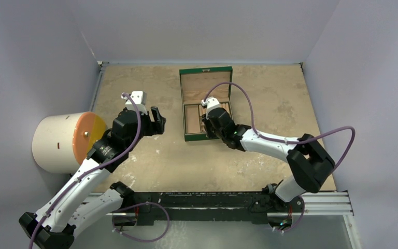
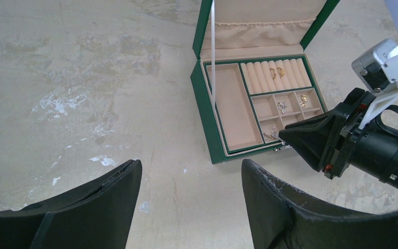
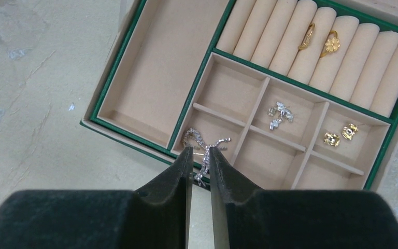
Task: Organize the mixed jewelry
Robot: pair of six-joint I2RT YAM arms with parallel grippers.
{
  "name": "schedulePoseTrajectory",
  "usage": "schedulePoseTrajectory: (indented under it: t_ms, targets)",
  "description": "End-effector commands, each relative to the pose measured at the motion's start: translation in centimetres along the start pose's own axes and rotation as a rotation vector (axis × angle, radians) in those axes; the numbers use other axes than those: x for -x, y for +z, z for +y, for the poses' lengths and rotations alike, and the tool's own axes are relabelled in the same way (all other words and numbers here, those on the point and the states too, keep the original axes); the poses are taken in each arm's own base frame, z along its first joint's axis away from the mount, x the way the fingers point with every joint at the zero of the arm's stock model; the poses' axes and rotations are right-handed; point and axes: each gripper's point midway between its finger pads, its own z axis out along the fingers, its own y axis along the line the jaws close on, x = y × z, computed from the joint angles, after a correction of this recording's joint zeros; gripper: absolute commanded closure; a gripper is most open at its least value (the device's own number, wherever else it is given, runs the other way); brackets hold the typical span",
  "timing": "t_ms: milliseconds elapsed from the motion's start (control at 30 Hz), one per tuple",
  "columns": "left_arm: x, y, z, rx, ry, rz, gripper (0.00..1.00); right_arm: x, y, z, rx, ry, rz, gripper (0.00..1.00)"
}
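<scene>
The green jewelry box (image 1: 205, 70) lies open at the table's far middle, tan lining showing (image 3: 155, 67). Two gold rings (image 3: 318, 40) sit in the ring rolls. Silver studs (image 3: 280, 114) and gold studs (image 3: 341, 135) lie in small compartments. A silver glittery chain (image 3: 202, 140) lies in the front-left small compartment, one strand running out over the front rim between my right gripper's (image 3: 200, 149) fingers. Those jaws stand a narrow gap apart, wider than the strand. My left gripper (image 2: 190, 163) is open and empty above bare table, left of the box (image 2: 204, 98).
A white cylinder with an orange face (image 1: 65, 142) lies at the left edge beside my left arm. Grey walls close in the table on three sides. A white ribbon (image 2: 212, 41) holds the box lid upright. A metal rail (image 1: 212, 202) runs along the near edge.
</scene>
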Motion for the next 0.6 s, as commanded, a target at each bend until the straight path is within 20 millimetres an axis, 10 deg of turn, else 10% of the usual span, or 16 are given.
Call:
schedulePoseTrajectory:
  t_ms: [0,567]
  targets:
    - [1.1,-0.3,-0.2,-0.015,0.001,-0.038,0.3,2.4,-2.2,0.0,0.01,0.042,-0.067,0.79]
    - [1.0,-0.1,-0.2,-0.017,0.001,-0.03,0.3,-1.3,-3.3,1.0,0.097,0.116,0.009,0.8]
